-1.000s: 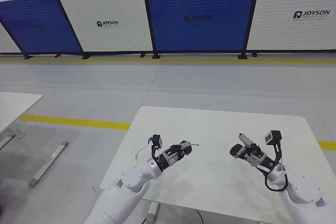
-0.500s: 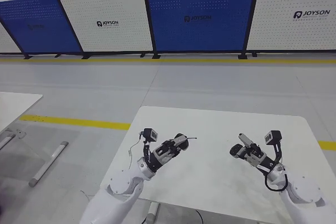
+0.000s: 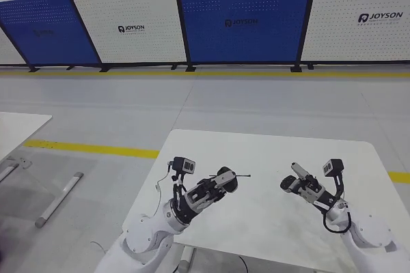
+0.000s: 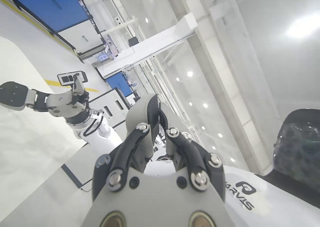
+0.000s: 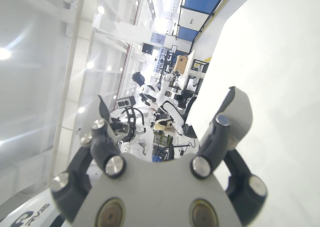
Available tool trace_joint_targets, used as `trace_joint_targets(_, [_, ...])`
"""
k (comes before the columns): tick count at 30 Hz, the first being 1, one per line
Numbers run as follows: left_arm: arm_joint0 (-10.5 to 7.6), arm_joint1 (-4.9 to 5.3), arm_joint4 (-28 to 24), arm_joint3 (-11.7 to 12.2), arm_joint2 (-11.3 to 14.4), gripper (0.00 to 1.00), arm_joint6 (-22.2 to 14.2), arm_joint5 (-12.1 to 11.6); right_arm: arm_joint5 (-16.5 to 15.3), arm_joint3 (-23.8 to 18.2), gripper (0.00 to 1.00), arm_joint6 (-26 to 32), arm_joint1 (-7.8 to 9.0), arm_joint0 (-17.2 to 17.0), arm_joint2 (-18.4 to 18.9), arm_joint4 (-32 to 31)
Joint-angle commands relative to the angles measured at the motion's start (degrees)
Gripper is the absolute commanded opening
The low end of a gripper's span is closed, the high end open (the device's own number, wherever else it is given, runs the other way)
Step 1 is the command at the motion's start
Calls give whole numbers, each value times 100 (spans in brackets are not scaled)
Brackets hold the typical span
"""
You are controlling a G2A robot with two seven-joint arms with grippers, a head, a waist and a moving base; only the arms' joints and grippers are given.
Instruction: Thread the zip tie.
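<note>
Thin dark zip tie (image 3: 242,177) pinched in the left gripper (image 3: 227,178), free end poking out toward the other arm, over the near left part of the white table (image 3: 273,147). Left jaws pressed together on the tie. Right gripper (image 3: 291,175) well apart, over the table's right side, tilted upward, jaws spread wide.

The table (image 3: 273,153) is finished in smooth, matt white. The left claw (image 4: 157,108) is shelled in smooth pale plastic, lined with ribbed black rubber and fastened with glossy metal screws (image 4: 172,133). The zip tie (image 3: 240,177) is seen as thin black plastic.
</note>
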Motion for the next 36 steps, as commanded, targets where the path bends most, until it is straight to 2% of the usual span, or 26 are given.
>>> trace_joint_targets(1, [0, 0, -2, 0, 0, 0, -2, 0, 0, 0, 100, 0, 0, 0, 0, 0])
trace_joint_targets(4, [0, 0, -2, 0, 0, 0, -2, 0, 0, 0, 100, 0, 0, 0, 0, 0])
trace_joint_targets(5, [-30, 0, 80, 72, 12, 0, 51, 77, 0, 0, 100, 0, 0, 0, 0, 0])
trace_joint_targets(9, [-338, -10, 858, 549, 250, 0, 272, 491, 0, 0, 100, 0, 0, 0, 0, 0])
trace_joint_targets(12, [-513, -34, 1165, 878, 469, 0, 452, 613, 0, 0, 100, 0, 0, 0, 0, 0])
trace_joint_targets(16, [-756, -77, 1328, 1415, 729, 0, 703, 733, 0, 0, 100, 0, 0, 0, 0, 0])
trace_joint_targets(20, [-900, -89, 1422, 1847, 816, 0, 783, 804, 0, 0, 100, 0, 0, 0, 0, 0])
trace_joint_targets(24, [-972, -66, 1606, 2244, 773, 0, 711, 885, 0, 0, 100, 0, 0, 0, 0, 0])
trace_joint_targets(36, [-977, -62, 1630, 2274, 767, 0, 697, 880, 0, 0, 100, 0, 0, 0, 0, 0])
